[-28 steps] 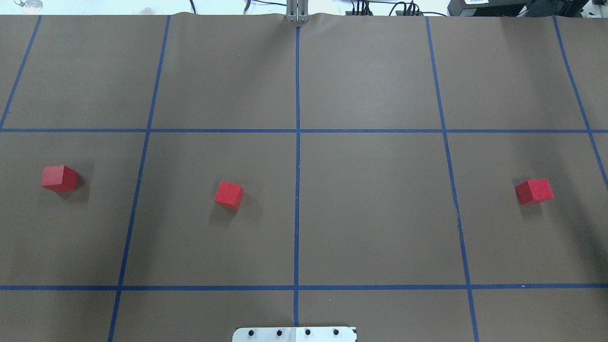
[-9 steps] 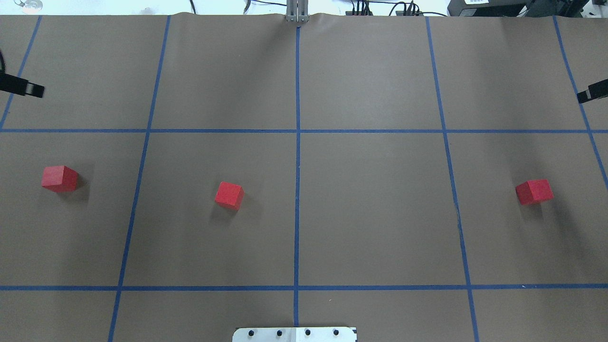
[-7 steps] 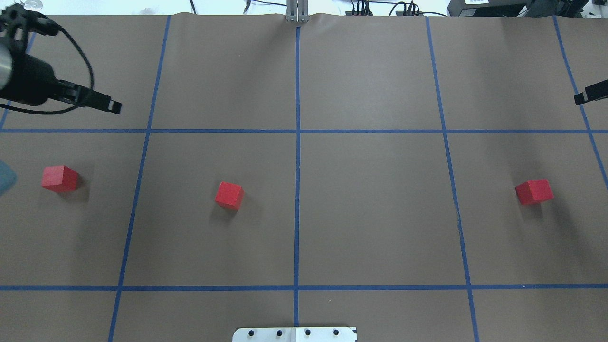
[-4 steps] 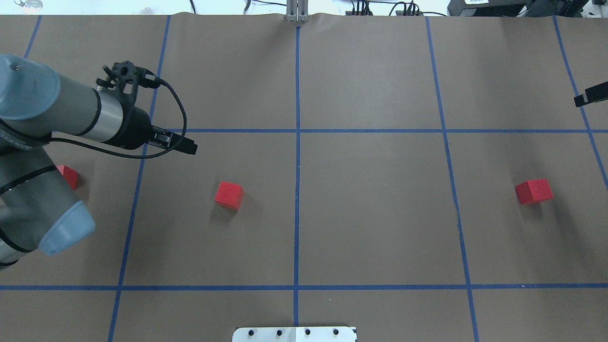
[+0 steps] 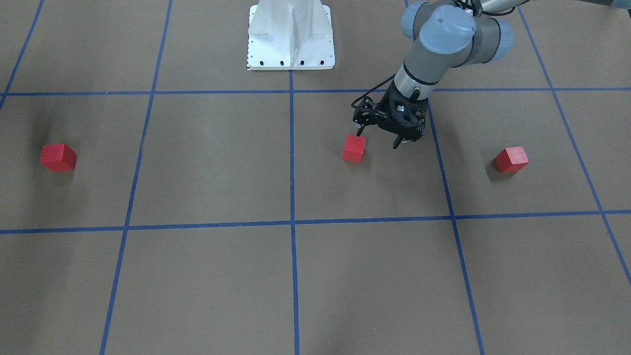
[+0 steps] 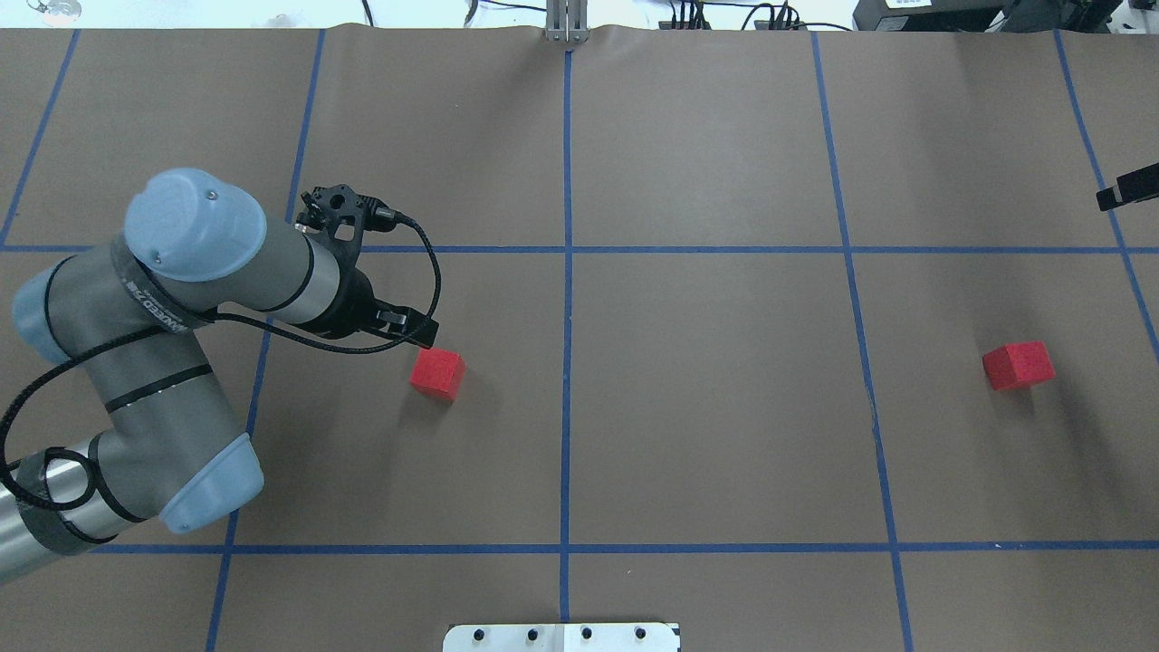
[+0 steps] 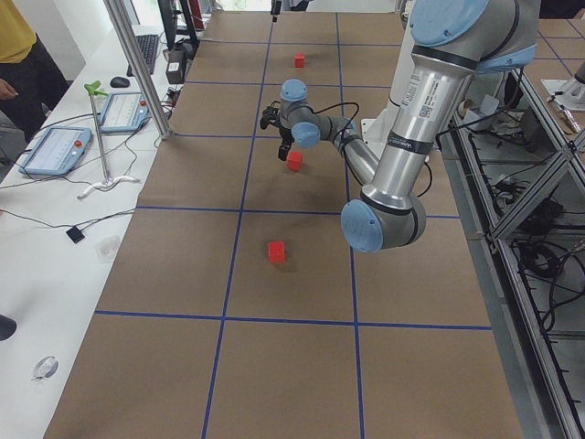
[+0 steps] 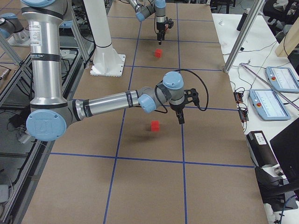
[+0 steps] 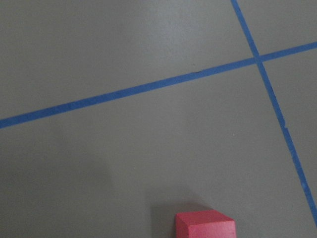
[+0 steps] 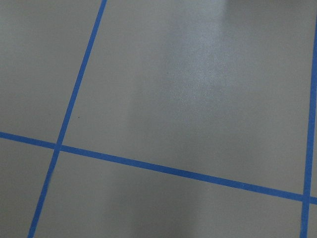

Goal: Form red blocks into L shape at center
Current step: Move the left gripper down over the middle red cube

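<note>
Three red blocks lie apart on the brown paper. The middle block sits left of the center patch. The right block is far right. The left block is hidden under my left arm in the overhead view. My left gripper is open and empty, hovering just beside the middle block. That block shows at the bottom of the left wrist view. My right gripper hangs above the paper, away from the right block; it is open.
The white metal base stands at the robot's side of the middle line. Blue tape lines divide the paper into squares. Side benches with tablets and aluminium posts border the far edge.
My left arm has swung in from the left edge and down to the middle block, now covering the left block in the overhead view. The right gripper moved a shorter way. No block moved.
</note>
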Action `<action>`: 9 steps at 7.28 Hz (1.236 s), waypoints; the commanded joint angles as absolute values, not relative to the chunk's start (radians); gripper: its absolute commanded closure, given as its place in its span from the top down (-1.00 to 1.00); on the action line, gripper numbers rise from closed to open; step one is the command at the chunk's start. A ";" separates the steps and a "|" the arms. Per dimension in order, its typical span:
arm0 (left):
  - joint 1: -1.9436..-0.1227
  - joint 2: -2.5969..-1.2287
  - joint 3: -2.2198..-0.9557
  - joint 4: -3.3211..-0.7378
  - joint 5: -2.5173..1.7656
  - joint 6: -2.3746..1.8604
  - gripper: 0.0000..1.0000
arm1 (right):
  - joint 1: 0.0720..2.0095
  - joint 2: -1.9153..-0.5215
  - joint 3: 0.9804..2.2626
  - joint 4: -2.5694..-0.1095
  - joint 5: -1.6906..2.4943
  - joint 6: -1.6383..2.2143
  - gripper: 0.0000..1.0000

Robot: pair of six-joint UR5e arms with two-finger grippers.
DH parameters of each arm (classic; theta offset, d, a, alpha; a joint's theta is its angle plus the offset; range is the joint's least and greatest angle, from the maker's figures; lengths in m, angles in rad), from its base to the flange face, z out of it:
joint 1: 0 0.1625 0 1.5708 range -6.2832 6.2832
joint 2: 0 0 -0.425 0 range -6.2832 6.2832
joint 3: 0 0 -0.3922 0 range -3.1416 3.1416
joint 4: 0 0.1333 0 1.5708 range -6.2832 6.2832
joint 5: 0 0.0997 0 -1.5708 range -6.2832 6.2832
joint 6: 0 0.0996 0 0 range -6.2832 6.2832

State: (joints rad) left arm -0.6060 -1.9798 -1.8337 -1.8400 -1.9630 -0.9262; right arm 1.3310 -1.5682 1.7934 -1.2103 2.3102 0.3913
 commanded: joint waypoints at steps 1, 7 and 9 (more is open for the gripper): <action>-0.557 -1.983 -1.824 -1.794 -1.924 -0.946 1.00 | 1.330 -1.577 1.793 -1.210 2.312 0.391 1.00; -0.534 -2.112 -1.687 -1.759 -1.924 -1.015 0.96 | 1.330 -1.580 1.792 -1.210 2.312 0.391 1.00; -0.528 -2.102 -1.672 -1.759 -1.922 -1.014 0.93 | 1.325 -1.580 1.792 -1.212 2.312 0.393 1.00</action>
